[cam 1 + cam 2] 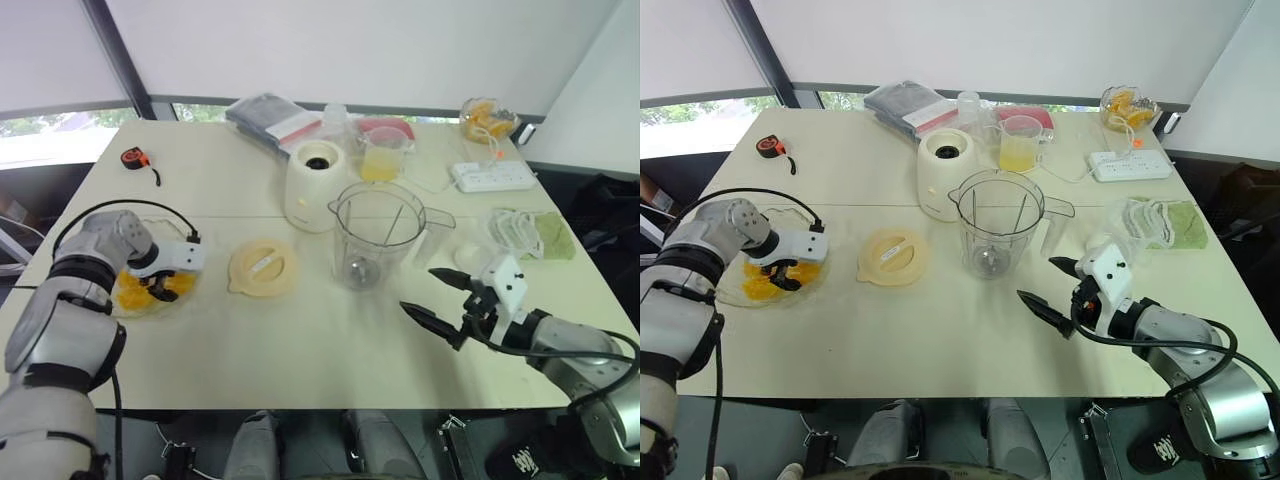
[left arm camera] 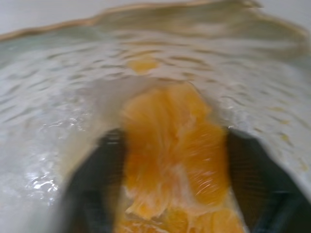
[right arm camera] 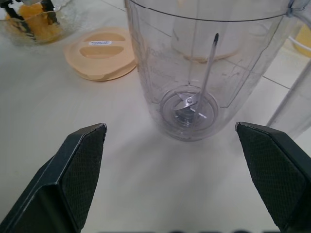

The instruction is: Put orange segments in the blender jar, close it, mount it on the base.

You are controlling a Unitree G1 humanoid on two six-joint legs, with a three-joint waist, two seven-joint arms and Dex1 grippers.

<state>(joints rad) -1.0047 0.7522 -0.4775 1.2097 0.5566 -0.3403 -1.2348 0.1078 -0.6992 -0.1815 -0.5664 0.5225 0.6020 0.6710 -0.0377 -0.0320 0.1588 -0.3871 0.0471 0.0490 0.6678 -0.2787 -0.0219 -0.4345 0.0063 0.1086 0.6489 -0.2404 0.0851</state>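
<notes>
At the left of the frame, the left gripper reached down into the glass bowl, its fingers around the orange segments. The empty blender jar stood mid-worktop by the base. The right gripper hung wide open nearby.

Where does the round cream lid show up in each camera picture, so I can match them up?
Left eye view: the lid lies flat on the table, between the glass bowl and the blender jar.
Right eye view: same spot, lid left of the jar.
Left wrist view: not in it.
Right wrist view: lid lies beyond the pincer, beside the jar.
Shared landmark: the blender jar, in three of the views.
</notes>
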